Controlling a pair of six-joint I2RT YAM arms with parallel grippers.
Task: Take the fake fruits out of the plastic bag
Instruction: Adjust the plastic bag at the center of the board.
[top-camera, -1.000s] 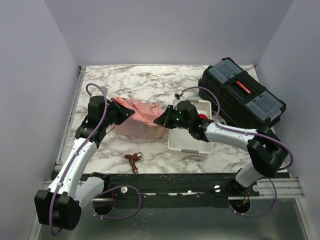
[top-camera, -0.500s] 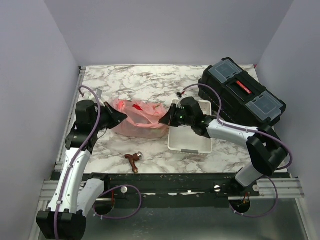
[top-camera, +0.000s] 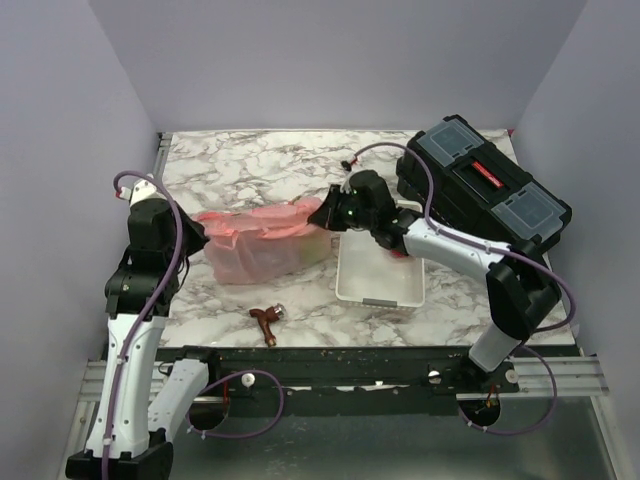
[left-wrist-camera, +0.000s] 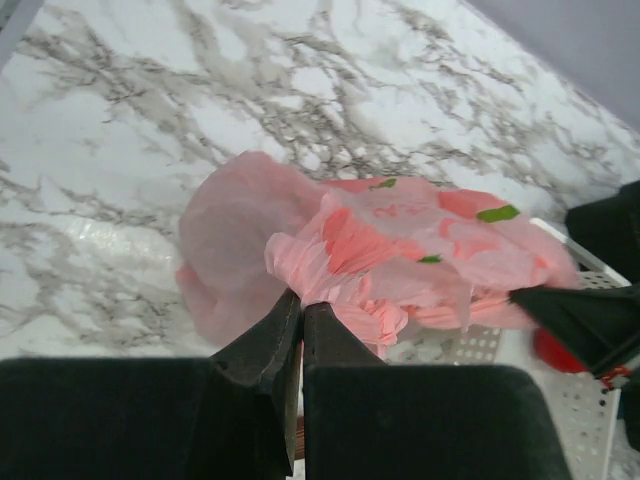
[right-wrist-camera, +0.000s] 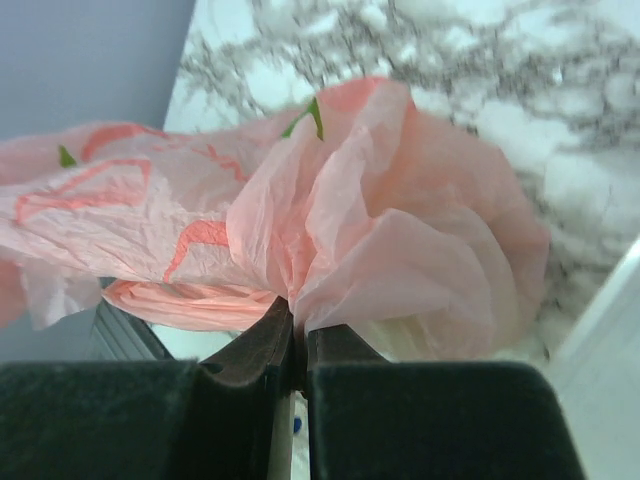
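The pink plastic bag (top-camera: 255, 245) hangs stretched between both grippers, its bottom on or just above the marble table. My left gripper (top-camera: 196, 232) is shut on the bag's left end, and its fingers pinch bunched film in the left wrist view (left-wrist-camera: 300, 298). My right gripper (top-camera: 322, 214) is shut on the bag's right end, and it pinches a fold in the right wrist view (right-wrist-camera: 298, 315). A pale greenish shape (top-camera: 314, 249) shows through the bag's right side. A red fruit (left-wrist-camera: 555, 350) lies in the white tray. The other fruits are hidden.
A white rectangular tray (top-camera: 380, 285) stands just right of the bag, under the right arm. A black toolbox (top-camera: 485, 185) sits at the back right. A small brown object (top-camera: 265, 320) lies near the table's front edge.
The left arm has pulled back to the left and the right gripper has moved towards the back. The bag has been drawn out wide and raised between them.
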